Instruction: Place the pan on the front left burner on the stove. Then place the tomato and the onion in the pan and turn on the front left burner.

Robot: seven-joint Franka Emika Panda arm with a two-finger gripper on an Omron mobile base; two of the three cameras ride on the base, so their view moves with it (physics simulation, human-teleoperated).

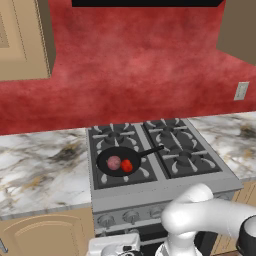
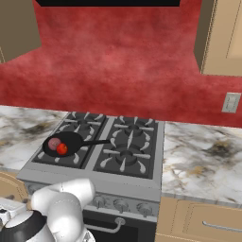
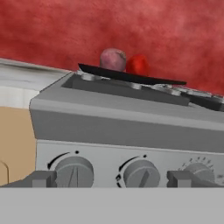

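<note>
The black pan [image 1: 106,167] rests on the front left burner [image 1: 141,174] of the grey stove [image 1: 165,189], with its handle pointing right and toward the back. Inside it lie the pink-mauve onion [image 1: 114,162] and, to its right, the red tomato [image 1: 127,165]. In the hand view the pan [image 3: 131,75] is seen edge-on above the stove front, with the onion [image 3: 113,59] and tomato [image 3: 137,64] on top. My gripper [image 3: 113,179] is open, low in front of the knob row, holding nothing. Its fingertips [image 3: 41,178] flank the leftmost knob [image 3: 74,171] and the second knob [image 3: 141,173].
Three other burners have bare grates, such as the front right one [image 1: 189,161]. Marble counter runs left [image 1: 40,170] and right [image 2: 203,160] of the stove. The oven-door handle [image 2: 106,228] lies under the knobs. A wall outlet [image 2: 231,102] is at the right, with cabinets above.
</note>
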